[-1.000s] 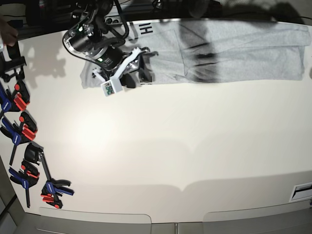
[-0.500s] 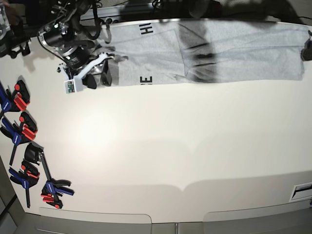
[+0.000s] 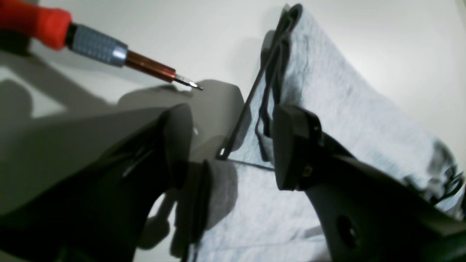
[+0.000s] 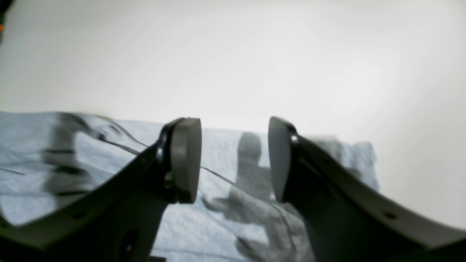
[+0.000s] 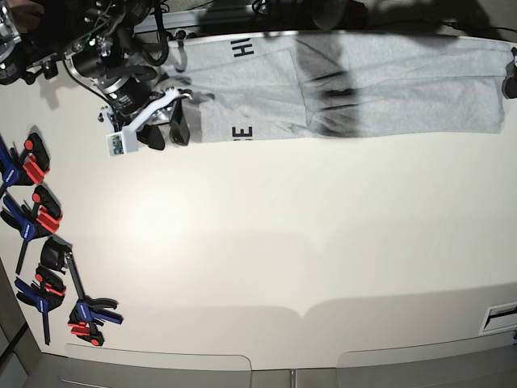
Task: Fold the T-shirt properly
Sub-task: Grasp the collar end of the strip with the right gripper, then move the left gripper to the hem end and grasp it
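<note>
Along the left edge of the base view we see a row of blue and red clamps [image 5: 36, 218] lying on the pale table [image 5: 283, 242], running from the middle left down toward the lower left.

In the upper left of that view sits our right gripper [image 5: 165, 129], at the end of a black arm that comes in from the top left corner. Its jaws stand apart with nothing between them, and it hovers over the left end of the T-shirt [image 5: 363, 89]. The right wrist view agrees: the two dark fingers [image 4: 185, 160] are spread, empty, with the grey cloth [image 4: 109, 174] below and behind them across the lower half of the frame and bare table filling the upper half. The fingertips do not touch the fabric.

The T-shirt itself lies as a long grey band across the top of the base view, from beneath that gripper to the right edge. Black block letters show at its upper left and along its lower left edge. A dark shadow falls across its middle.

At the far right edge of the base view only a small dark part of our left gripper [image 5: 510, 81] shows, by the cloth's right end. In the left wrist view this gripper [image 3: 233, 145] is partly open and holds nothing; grey fabric [image 3: 346, 109] runs beneath it. In the upper left corner of that frame lies a screwdriver [image 3: 109, 54] with a red handle.
</note>
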Robot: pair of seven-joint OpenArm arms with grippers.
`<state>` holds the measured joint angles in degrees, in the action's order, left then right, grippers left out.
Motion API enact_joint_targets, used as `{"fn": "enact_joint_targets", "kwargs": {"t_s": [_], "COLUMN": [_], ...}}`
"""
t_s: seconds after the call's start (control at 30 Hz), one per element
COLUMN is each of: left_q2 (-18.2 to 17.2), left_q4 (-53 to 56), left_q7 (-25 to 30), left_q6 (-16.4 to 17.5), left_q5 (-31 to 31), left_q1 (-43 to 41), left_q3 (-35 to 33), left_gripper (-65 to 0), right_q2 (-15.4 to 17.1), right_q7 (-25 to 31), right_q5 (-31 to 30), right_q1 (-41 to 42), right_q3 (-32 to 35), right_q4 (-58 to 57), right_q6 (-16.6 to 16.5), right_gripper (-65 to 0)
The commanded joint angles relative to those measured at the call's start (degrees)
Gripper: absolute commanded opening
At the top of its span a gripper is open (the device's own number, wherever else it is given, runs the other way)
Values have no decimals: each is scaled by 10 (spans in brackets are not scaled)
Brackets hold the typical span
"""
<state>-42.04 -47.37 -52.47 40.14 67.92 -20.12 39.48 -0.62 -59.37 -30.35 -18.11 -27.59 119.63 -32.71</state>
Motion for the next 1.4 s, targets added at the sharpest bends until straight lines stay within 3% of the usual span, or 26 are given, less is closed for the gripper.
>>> {"fn": "enact_joint_targets", "kwargs": {"t_s": [0.0,0.13,0.3,0.67,0.73,0.87,0.97,1.03,1.17,1.37], "left_q2": [-3,27,54,55,56,56,55,55,55,60], "left_q4": [-5,-5,-6,-6,-6,-6,-6,-6,-19,-112], "left_q7": [-17,-59,-64,-90,-90,-89,-73,-57,-63,-168], "left_q6": [-1,-1,-1,-1,-1,-1,-1,-1,-1,-1], "left_q5": [7,56,71,71,71,72,72,79,147,171], "left_q1": [-1,-1,0,0,0,0,0,0,0,-1], "left_q3": [3,3,3,2,2,2,2,2,2,2], "left_gripper": [-321,-321,-322,-331,-362,-517,-575,-650,-650,-650], "right_q2": [3,3,3,3,3,3,3,3,3,3], "right_q7": [15,15,16,24,26,26,27,28,28,28], "right_q5": [-15,-16,-16,-16,-16,-16,-16,-16,-16,-7], "right_q1": [3,3,3,3,3,3,3,3,3,3], "right_q3": [-1,-1,-1,-1,-1,-1,-1,-1,-1,-1], "right_q4": [8,8,8,8,8,8,8,8,8,8], "right_q6": [2,2,2,2,2,2,2,2,2,2], "right_gripper": [-370,-370,-370,-370,-370,-370,-370,-370,-370,-370]}}
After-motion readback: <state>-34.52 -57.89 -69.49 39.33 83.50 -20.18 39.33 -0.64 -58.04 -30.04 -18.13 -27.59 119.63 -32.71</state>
